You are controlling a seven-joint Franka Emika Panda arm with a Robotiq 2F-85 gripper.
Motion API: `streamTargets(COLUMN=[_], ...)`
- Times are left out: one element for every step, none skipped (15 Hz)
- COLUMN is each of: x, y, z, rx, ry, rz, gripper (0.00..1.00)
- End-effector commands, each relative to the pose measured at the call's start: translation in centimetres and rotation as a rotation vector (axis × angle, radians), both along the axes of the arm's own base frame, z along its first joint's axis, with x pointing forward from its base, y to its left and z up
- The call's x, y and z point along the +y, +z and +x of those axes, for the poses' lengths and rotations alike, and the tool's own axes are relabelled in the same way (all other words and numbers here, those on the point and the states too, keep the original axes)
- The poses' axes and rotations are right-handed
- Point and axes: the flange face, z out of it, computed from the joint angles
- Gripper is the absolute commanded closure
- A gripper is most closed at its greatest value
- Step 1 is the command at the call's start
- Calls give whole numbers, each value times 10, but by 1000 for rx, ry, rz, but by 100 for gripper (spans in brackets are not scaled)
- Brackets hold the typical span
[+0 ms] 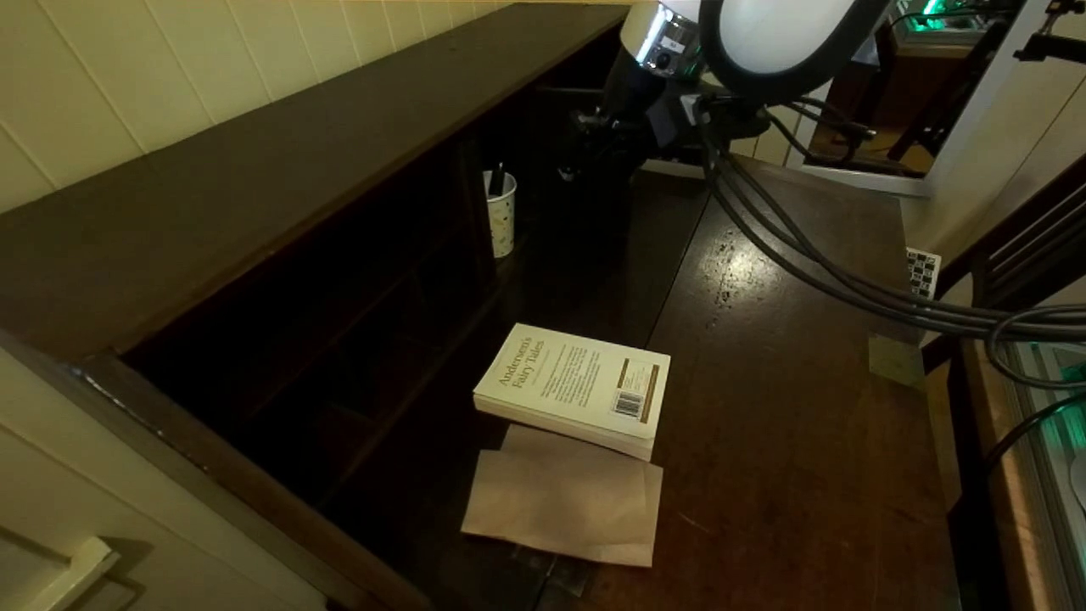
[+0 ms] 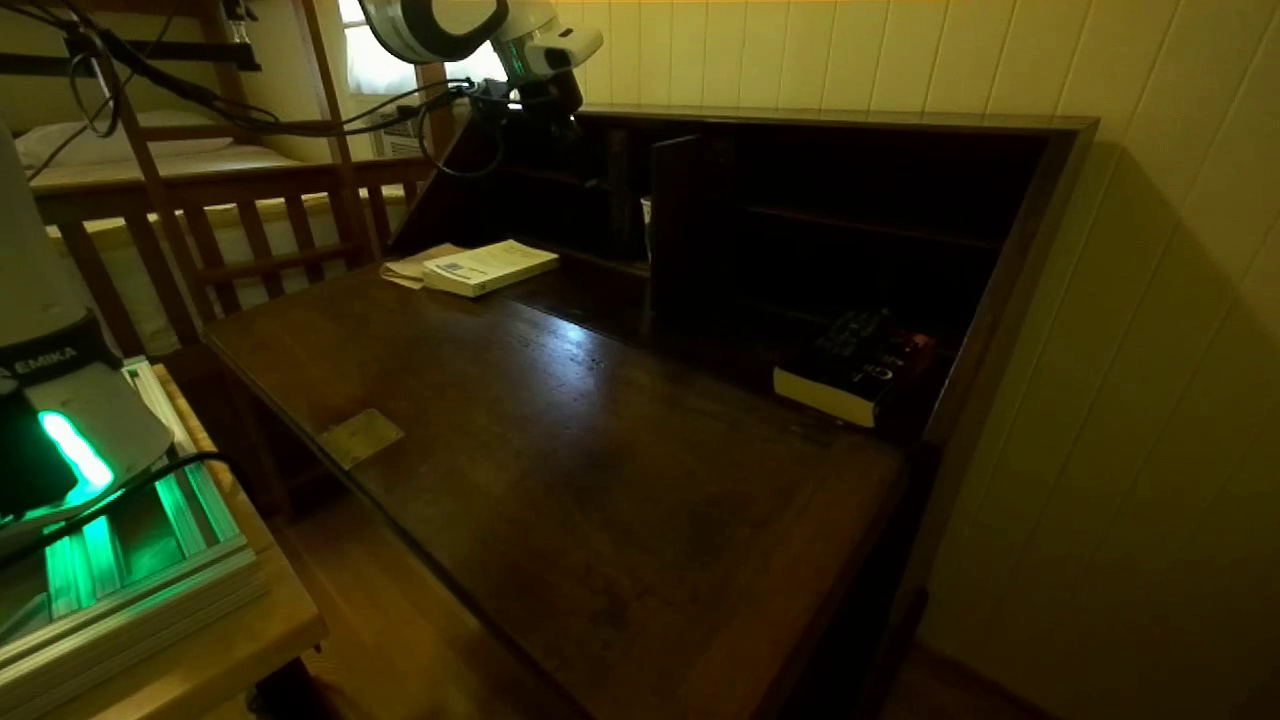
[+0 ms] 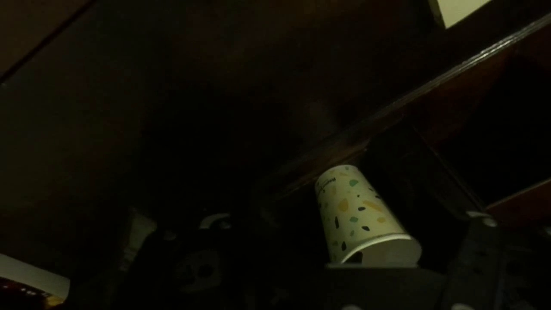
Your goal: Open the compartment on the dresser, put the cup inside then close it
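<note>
Speckled cup [image 1: 503, 222] upright in dresser [image 1: 339, 140], fingers [image 3: 475, 258] near it, spread wide, empty, white book [image 1: 577, 386] flat on tabletop [image 1: 764, 441].

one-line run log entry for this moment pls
cup: upright in compartment | door: open | gripper: open, apart from cup | remaining: close door

I've got open room over the front worktop [image 2: 520, 480]! White book [image 2: 490, 266] and black book [image 2: 850, 368] lie low, clear of me, and an upright panel [image 2: 676, 225] juts just beside the cup [image 1: 502, 222].
</note>
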Motion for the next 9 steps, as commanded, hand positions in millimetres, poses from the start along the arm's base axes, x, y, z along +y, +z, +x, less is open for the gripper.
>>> streamTargets(x=[-11, -16, -19, -23, -26, -31, -36, -39, -45], y=[12, 14, 18, 24, 28, 31, 35, 39, 43], z=[-35, -41, -47, -53, -58, -62, -66, -70, -73], rx=[56, 67, 75, 67, 77, 79, 81, 84, 82], ry=[40, 54, 78, 110, 133, 154, 176, 198, 222], rz=[-20, -34, -46, -69, -72, -82, -93, -91, -102], gripper=[0, 0, 0, 0, 0, 0, 0, 0, 0])
